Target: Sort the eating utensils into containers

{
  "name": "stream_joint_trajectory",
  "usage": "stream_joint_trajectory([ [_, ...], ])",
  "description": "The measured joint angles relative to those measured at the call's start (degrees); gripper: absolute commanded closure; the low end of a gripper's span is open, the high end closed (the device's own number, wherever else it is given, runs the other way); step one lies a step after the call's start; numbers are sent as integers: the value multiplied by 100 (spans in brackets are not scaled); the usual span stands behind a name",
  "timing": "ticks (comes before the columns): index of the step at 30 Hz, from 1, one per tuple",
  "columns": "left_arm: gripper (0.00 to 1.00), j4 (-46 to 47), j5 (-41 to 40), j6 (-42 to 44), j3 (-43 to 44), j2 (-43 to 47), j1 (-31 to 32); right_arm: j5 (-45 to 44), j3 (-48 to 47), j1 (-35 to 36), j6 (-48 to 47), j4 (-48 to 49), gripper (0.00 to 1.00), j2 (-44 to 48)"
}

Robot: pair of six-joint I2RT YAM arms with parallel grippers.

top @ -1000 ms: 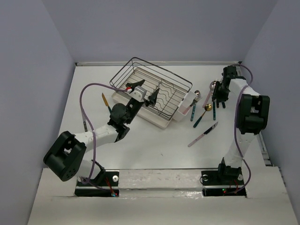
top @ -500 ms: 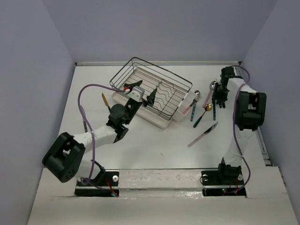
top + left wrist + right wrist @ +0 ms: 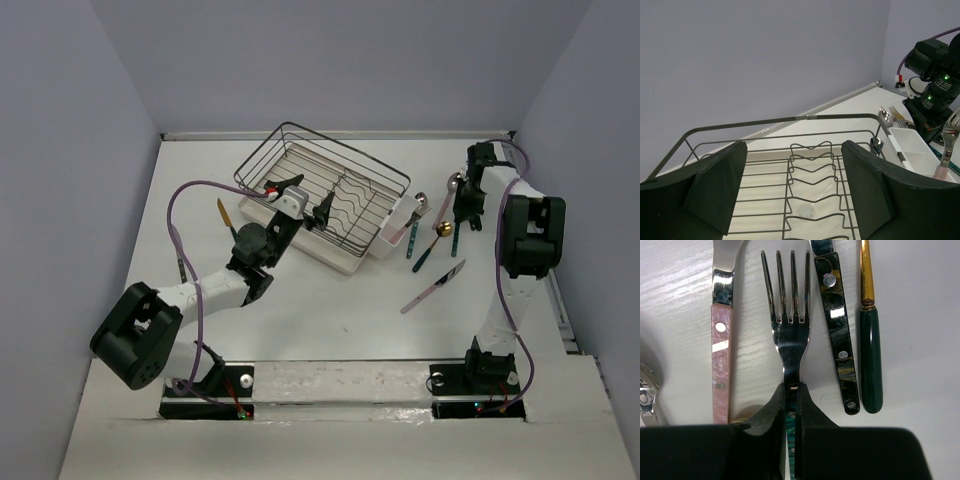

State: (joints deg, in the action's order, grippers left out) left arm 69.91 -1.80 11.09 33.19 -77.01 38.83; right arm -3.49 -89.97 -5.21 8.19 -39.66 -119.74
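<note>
Right wrist view shows my right gripper [image 3: 791, 396] clenched on the neck of a fork [image 3: 789, 335], tines pointing away from me, among other pieces on the table [image 3: 920, 300]. A pink-handled piece [image 3: 721, 360] lies just left of it and a dark-handled one [image 3: 839, 350] just right, with a green handle [image 3: 870, 360] on a gold shaft beyond that. From above, this cluster sits near the far right corner. My left gripper [image 3: 306, 197] hangs over the rack [image 3: 345, 165] toward the far edge, fingers spread wide and holding nothing. The holder [image 3: 397, 226] sits at the rack's right end with a pink fork [image 3: 946, 150] standing in it. A pink knife [image 3: 432, 287] lies nearer mid-table, and an orange knife [image 3: 224, 214] lies left of the rack.
</note>
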Motion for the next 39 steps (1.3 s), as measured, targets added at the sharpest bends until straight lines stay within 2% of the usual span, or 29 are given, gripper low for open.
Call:
stream_joint_trajectory([
  [9,11,-44,0,24,-94,85,-4,46,-498,0,11,-315,100,94],
  [14,12,-133,-170,46,-94,223,-7,404,-658,2,-48,-105,100,1152],
  [17,12,-291,-470,44,-94,398,-26,667,-472,4,-72,619,100,2461],
  [22,13,-638,-800,61,-199,734,-192,1333,457,197,-94,2490,100,4846],
  [25,13,-935,-984,66,-262,962,-372,1770,761,734,-214,3377,100,5451],
  [30,13,-1429,-1217,66,-295,1335,-745,2514,1657,1875,-402,4671,100,5565],
  [33,14,-1580,-1344,85,-431,1615,-901,2885,2374,2391,-474,5132,100,5346],
  [39,14,-1847,-1405,83,-695,2015,-935,3112,3670,2706,-317,6015,100,5219],
])
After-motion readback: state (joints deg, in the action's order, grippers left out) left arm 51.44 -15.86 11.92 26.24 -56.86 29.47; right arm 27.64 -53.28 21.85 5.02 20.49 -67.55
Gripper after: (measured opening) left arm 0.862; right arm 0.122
